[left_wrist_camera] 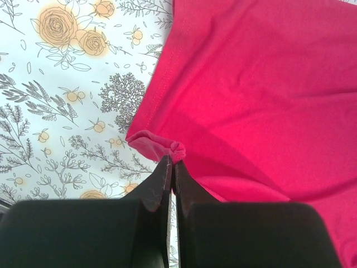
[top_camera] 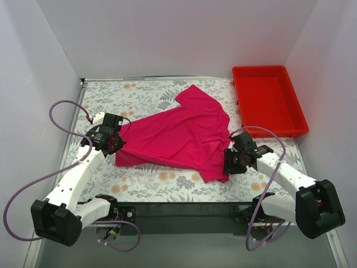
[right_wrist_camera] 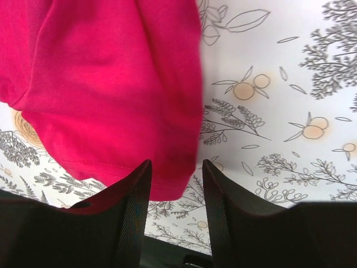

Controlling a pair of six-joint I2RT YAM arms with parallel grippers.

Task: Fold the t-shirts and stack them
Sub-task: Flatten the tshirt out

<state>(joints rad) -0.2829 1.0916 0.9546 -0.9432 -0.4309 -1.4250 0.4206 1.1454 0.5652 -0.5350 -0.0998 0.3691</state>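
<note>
The magenta t-shirt (top_camera: 184, 137) is lying spread mid-table, with floral table (top_camera: 145, 92) showing behind and left of it and the red bin (top_camera: 268, 100) sitting just beyond its right sleeve (not touching). The left gripper (left_wrist_camera: 171, 162) is pinching the hem corner. The right gripper (right_wrist_camera: 175, 167) is hanging released, with the shirt's edge between its parted fingers.

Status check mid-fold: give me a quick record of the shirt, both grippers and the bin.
t-shirt: one, pink, lying rumpled on the flowered table, not yet folded
left gripper: shut, pinching a corner of the shirt's edge
right gripper: open, low over the shirt's hem
bin: red, at the table's far right
</note>
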